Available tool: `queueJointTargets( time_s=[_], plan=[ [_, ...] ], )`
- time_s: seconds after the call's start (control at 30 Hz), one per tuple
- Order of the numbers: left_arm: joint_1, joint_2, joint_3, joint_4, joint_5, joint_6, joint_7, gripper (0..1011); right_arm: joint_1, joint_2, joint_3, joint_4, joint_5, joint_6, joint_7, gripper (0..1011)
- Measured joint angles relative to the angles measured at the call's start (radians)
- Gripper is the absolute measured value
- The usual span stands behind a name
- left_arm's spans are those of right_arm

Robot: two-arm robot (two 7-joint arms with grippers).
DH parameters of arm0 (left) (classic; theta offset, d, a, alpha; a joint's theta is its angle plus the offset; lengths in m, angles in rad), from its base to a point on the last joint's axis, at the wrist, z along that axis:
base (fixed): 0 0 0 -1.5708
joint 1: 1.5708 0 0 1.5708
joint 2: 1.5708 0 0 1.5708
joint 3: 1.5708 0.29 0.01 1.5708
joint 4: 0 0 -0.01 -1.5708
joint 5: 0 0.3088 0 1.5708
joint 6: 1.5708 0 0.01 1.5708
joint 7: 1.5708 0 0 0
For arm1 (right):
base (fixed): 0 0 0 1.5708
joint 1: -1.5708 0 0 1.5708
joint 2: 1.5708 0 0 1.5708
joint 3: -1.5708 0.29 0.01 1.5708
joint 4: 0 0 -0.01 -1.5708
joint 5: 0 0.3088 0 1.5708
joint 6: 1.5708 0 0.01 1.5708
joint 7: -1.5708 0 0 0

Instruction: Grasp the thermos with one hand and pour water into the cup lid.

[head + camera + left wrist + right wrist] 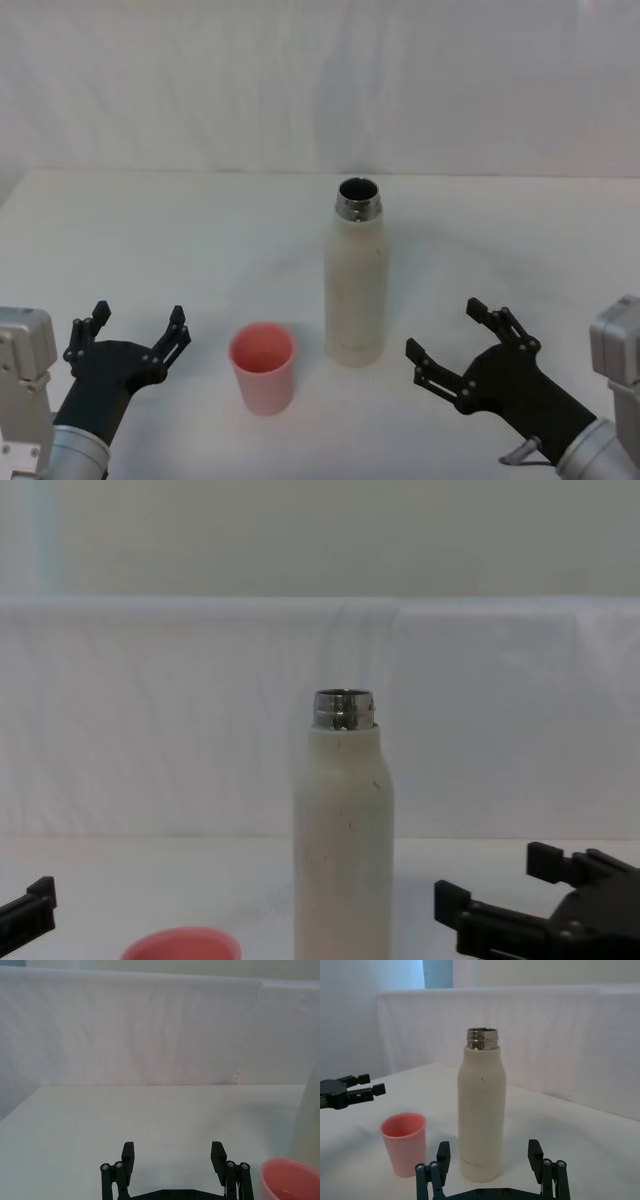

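Tall cream-white cylindrical thermos (pixel 356 285) with rounded shoulders and an uncapped, shiny threaded steel neck, standing upright near the middle of the white table (pixel 180 240). Small round salmon-pink cup lid (pixel 262 367), open end up, stands just beside the thermos on the robot's left and slightly nearer the robot; a narrow gap separates the two.

Right hand (pixel 466 345), a black two-jaw gripper on a silver-grey wrist, hovers low over the table to the right of the thermos with its jaws spread wide. The open span faces the bottle's lower body, but the thermos lies beyond the fingertips and is not between them; nothing is held. In the right wrist view the thermos (pixel 481 1115) stands centred ahead of the two raised fingers (pixel 536 1152), with the cup lid (pixel 404 1142) off to one side.

Left gripper (pixel 136 335), likewise black, rests near the table's front edge, left of the cup lid, jaws also parted and empty. In the left wrist view the pink rim (pixel 290 1180) appears just outside one finger (pixel 218 1156), not within the span.

Chest view: thermos (pixel 343 840) upright at centre, right hand (pixel 500 895) low at its right, well clear of its wall
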State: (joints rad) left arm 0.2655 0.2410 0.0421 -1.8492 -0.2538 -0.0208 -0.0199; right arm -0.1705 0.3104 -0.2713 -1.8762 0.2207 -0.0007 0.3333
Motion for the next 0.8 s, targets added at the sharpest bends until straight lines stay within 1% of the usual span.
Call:
queueJointTargets(
  time_s=[0.47, 0.8],
  plan=[
    [0.000, 0.000, 0.000, 0.000, 0.000, 0.000, 0.000, 1001, 0.095, -0.011, -0.038, 0.085, 0.078, 0.029, 0.009, 1001],
    [0.000, 0.000, 0.000, 0.000, 0.000, 0.000, 0.000, 1001, 0.144, -0.013, -0.070, 0.122, 0.095, 0.043, 0.008, 1001]
  ],
)
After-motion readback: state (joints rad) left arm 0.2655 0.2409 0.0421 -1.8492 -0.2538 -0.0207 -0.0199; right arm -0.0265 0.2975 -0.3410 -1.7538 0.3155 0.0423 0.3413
